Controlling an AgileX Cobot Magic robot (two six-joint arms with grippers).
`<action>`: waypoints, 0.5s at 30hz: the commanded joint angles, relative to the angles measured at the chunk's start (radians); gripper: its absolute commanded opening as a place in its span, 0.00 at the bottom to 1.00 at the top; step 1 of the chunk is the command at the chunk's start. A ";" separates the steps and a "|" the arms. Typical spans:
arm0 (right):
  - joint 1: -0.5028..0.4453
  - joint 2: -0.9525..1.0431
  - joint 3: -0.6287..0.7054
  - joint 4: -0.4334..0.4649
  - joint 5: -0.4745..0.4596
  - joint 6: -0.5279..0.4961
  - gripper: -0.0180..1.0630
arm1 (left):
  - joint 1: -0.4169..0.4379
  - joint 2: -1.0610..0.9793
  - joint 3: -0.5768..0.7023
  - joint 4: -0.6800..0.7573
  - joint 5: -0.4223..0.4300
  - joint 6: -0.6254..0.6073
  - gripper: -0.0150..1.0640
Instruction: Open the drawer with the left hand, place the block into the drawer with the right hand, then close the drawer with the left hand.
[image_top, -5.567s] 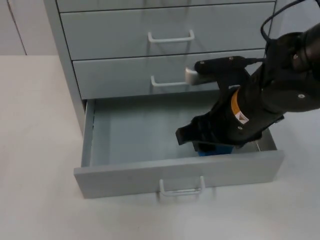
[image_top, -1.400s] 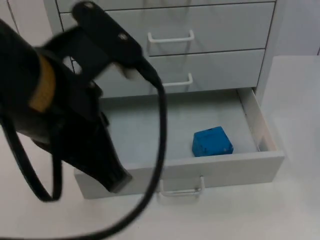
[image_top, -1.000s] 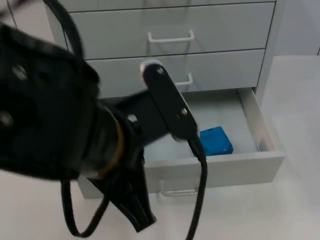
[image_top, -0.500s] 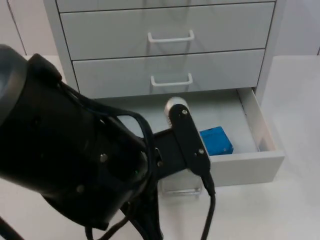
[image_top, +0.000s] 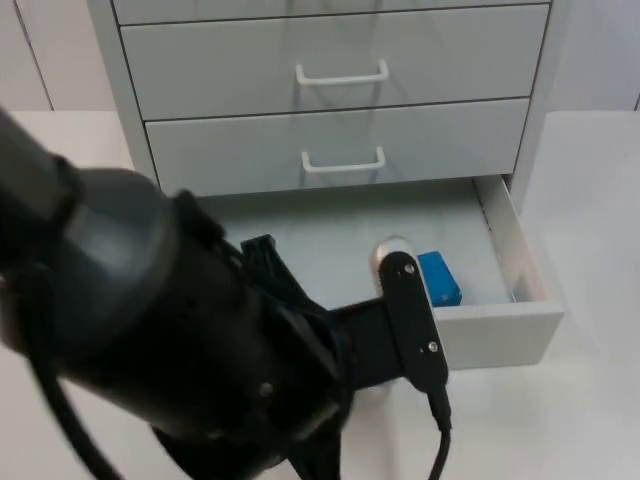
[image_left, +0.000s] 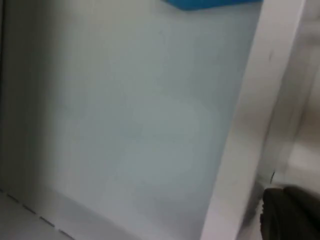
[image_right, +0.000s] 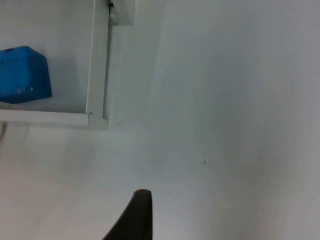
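White table before grey cabinet | drawer (image_top: 500, 335) open, block (image_top: 440, 278) at its front right corner | left gripper at drawer front, your closer; grip unreadable | right gripper waits, grip unreadable

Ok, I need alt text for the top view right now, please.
A blue block lies inside the open bottom drawer of a grey cabinet. The black left arm covers the drawer's left front; the two drawers above are shut.
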 joint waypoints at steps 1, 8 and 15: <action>-0.003 -0.009 0.000 0.004 -0.007 0.001 0.89 | 0.015 0.016 -0.032 0.053 0.123 -0.034 0.01; -0.003 -0.009 0.000 0.004 -0.007 0.001 0.89 | 0.037 0.043 -0.080 0.169 0.178 -0.150 0.01; -0.003 -0.009 0.000 0.002 -0.012 0.001 0.89 | 0.108 0.062 -0.148 0.169 0.178 -0.150 0.01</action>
